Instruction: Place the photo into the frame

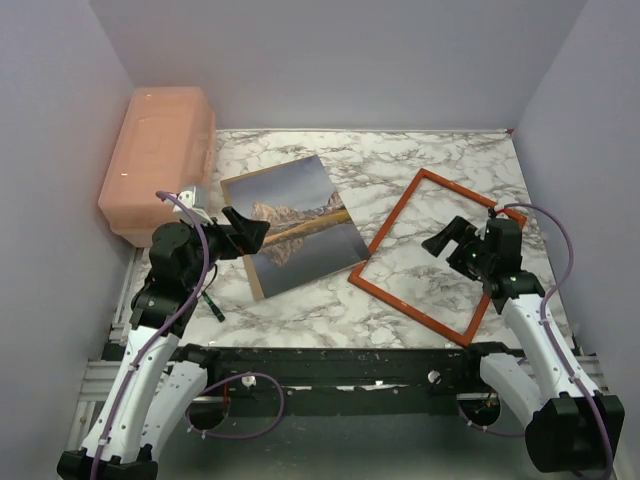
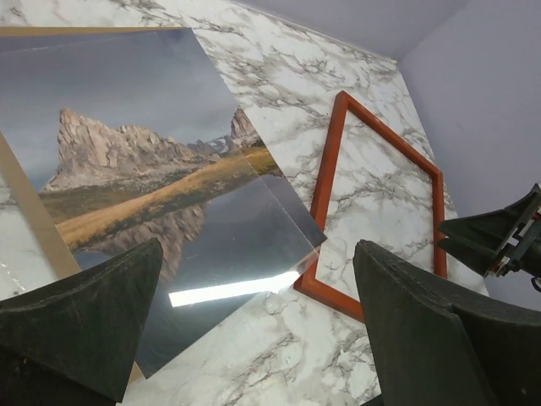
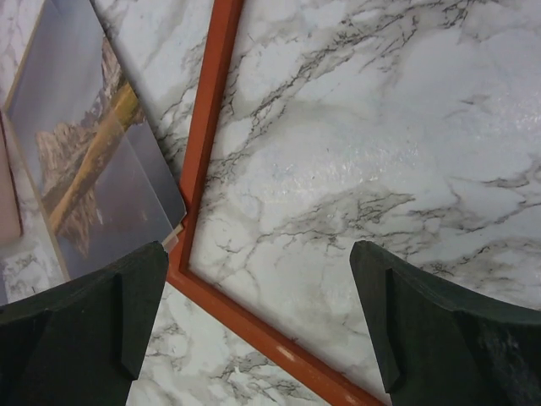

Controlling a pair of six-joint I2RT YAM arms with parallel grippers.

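From above, the left arm is rising from its base at the near left with a bent elbow. The left gripper is pointing right and hovering at the left edge of the photo. The right arm is leaning in from the near right, and the right gripper is pointing left above the frame. The photo is lying face up in the middle of the marble table, sky end far and lake end near. Its long axis is running far to near, with the near end swung to the right. The frame is lying flat to its right, red-orange side up and turned like a diamond with one corner pointing far (which side is longer I cannot tell). A closed pink box is sitting at the far left, its contents hidden by the cloudy walls.

In the left wrist view, the left gripper is holding its fingers spread wide over the photo, gripping nothing. A tan board is showing as a strip along the print's left side. The print's near right corner is meeting the frame at its left corner.

In the right wrist view, the right gripper is hanging over the frame with its fingers wide apart and empty, marble showing inside the red border. The photo is lying just left of it.
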